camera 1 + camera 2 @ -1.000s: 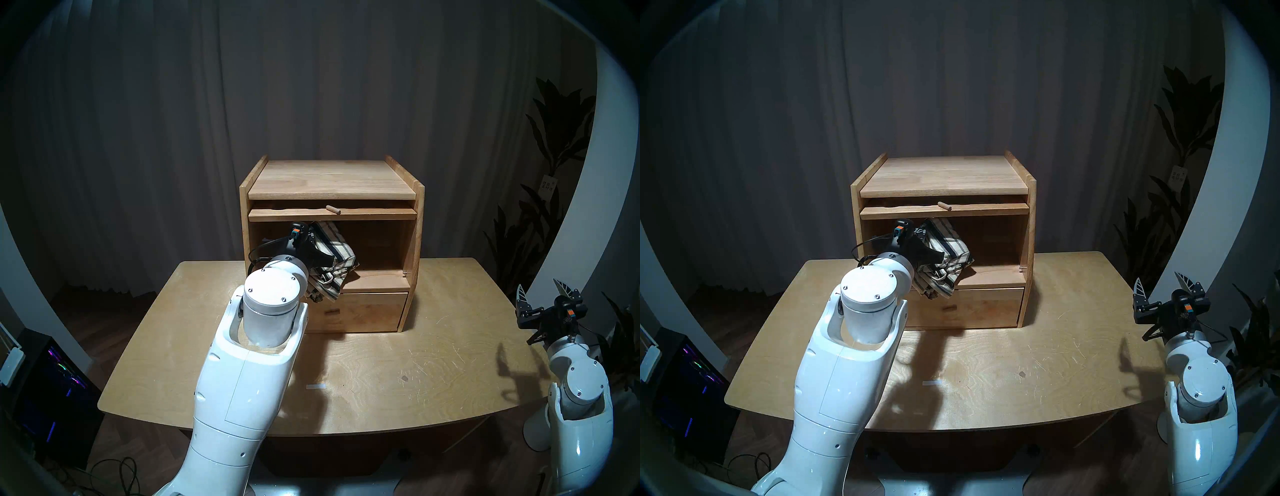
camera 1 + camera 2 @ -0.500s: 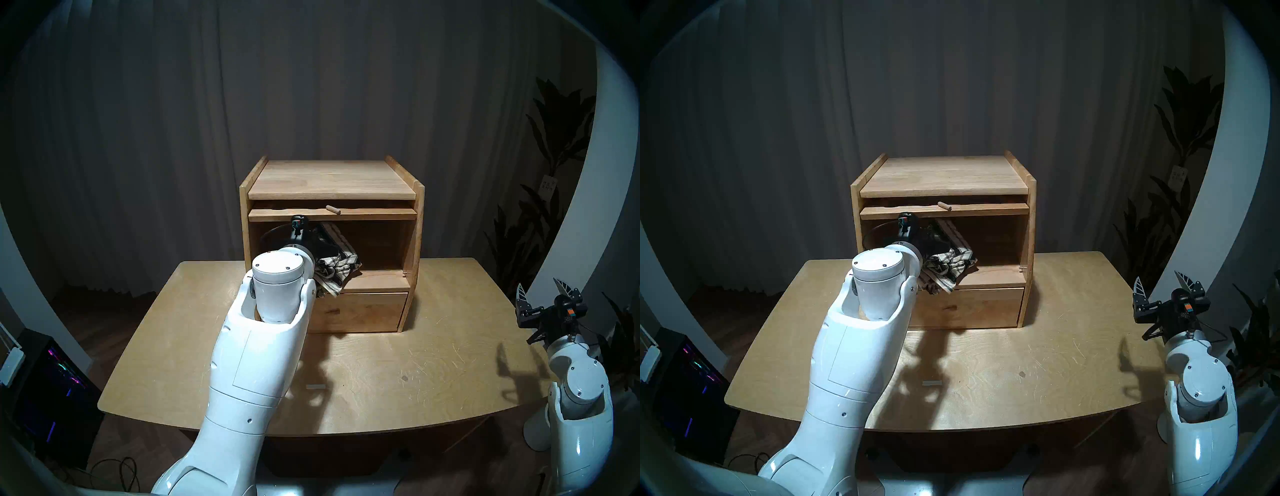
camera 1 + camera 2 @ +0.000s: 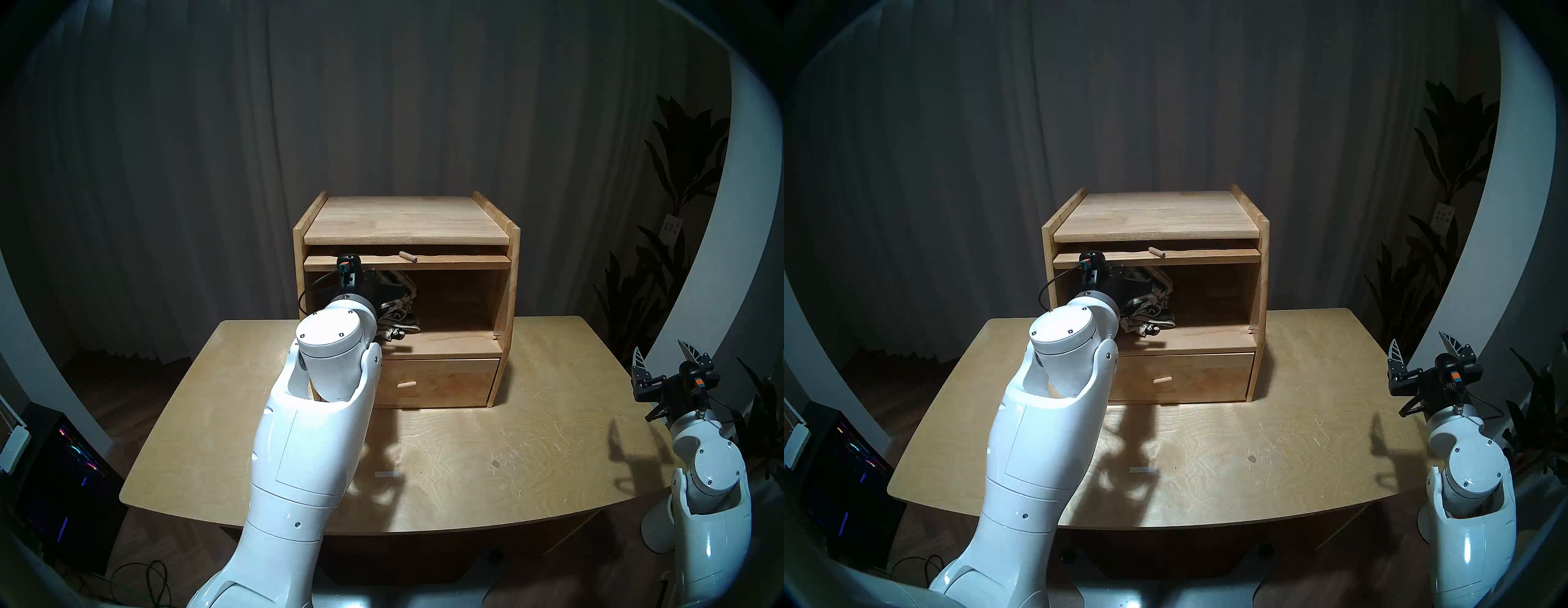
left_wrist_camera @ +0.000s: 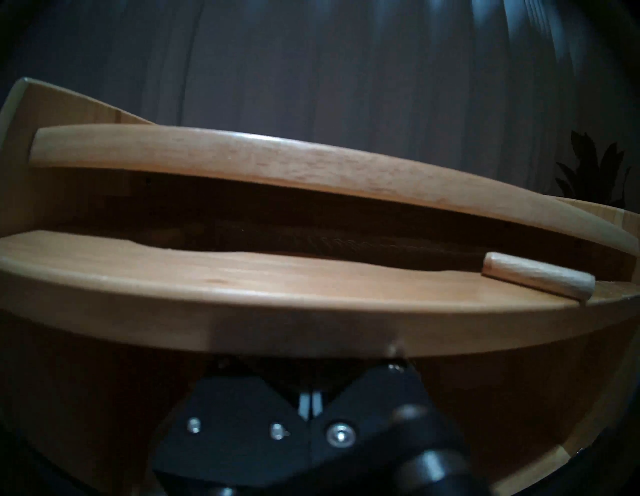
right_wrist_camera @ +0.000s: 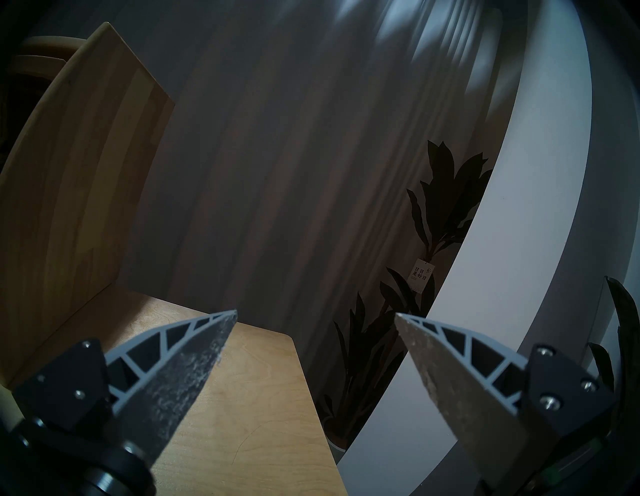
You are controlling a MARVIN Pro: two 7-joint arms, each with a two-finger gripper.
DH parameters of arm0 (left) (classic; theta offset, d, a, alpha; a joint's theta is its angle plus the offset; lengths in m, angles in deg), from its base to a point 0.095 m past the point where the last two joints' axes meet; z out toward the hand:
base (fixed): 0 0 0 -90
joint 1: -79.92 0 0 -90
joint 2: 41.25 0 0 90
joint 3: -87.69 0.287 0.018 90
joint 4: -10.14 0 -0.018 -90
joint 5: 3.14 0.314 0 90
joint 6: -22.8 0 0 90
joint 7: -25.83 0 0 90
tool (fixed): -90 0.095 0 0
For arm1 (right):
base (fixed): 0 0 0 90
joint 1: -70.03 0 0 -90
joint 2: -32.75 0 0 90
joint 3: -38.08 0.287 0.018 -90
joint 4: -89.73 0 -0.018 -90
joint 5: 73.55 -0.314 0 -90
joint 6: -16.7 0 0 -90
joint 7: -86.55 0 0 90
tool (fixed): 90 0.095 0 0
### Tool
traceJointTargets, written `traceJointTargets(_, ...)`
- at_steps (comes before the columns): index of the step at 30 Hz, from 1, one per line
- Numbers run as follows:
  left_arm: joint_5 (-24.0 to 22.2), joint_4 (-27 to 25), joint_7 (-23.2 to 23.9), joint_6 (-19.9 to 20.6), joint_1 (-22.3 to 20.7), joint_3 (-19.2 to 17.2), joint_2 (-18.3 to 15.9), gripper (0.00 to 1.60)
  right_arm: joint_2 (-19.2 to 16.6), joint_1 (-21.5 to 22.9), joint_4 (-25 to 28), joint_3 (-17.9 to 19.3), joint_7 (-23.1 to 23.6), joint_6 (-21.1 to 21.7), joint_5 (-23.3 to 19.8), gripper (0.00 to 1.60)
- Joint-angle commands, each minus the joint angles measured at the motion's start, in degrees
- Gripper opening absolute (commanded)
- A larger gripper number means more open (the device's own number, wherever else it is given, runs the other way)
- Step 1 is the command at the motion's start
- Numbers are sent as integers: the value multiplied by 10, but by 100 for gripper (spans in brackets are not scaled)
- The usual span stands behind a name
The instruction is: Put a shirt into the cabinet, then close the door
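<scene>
The left gripper (image 3: 392, 297), clamped tight on the shirt (image 3: 399, 316), reaches level into the cabinet (image 3: 407, 220) at its left wall. The bundle hangs right of the fingers, just above the compartment floor's front edge. The door (image 3: 407, 263) lies flat overhead. The right gripper (image 3: 662, 356) gapes empty off the bench's (image 3: 509, 446) right edge.

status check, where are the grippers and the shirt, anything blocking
Left gripper shut on the shirt, inside the cabinet. Right gripper open, idle at table's right edge. Door lying flat overhead, still open. Nothing blocking.
</scene>
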Motion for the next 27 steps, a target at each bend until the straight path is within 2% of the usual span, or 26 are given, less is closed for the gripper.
traceJointTargets(1, 32, -67, -16, -60, 68, 50, -32, 0, -2, 1, 12, 0, 1, -3, 0, 160)
traceJointTargets(5, 62, -81, -24, -92, 100, 105, -52, 0, -2, 1, 12, 0, 1, -3, 0, 160)
traceJointTargets(10, 104, -48, -37, -130, 105, 157, -79, 0, -1, 0, 13, 0, 1, -4, 0, 160)
traceJointTargets(14, 149, -15, -69, -167, 70, 197, -85, 0, -1, -1, 15, 0, 1, -4, 0, 160)
traceJointTargets(16, 164, 23, -87, -178, 35, 206, -69, 0, -1, -2, 17, 1, 2, -4, 0, 160)
traceJointTargets(18, 170, 32, -86, -176, 36, 185, -57, 0, -1, -2, 17, 1, 1, -4, 0, 160)
traceJointTargets(22, 175, 50, -86, -158, 12, 154, -23, 0, -1, -1, 15, 0, 1, -3, 0, 160)
traceJointTargets(27, 172, 65, -80, -141, -10, 126, -5, 0, -1, 0, 14, 0, 1, -3, 0, 160)
